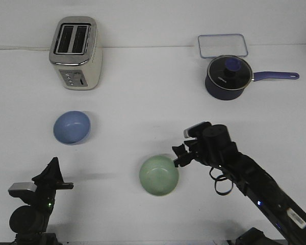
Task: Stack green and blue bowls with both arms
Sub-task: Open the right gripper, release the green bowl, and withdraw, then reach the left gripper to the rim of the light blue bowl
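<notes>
The pale green bowl [158,176] sits upright on the white table, front centre. The periwinkle blue bowl [71,127] sits upright at the left, in front of the toaster. My right gripper [177,156] is above and to the right of the green bowl's rim, with its fingers wide apart; the bowl rests on the table. My left gripper [53,172] hangs at the front left corner, pointed and shut, empty, well in front of the blue bowl.
A cream toaster [75,53] stands at the back left. A dark blue lidded saucepan [227,76] with a long handle pointing right and a clear rectangular lid [222,45] are at the back right.
</notes>
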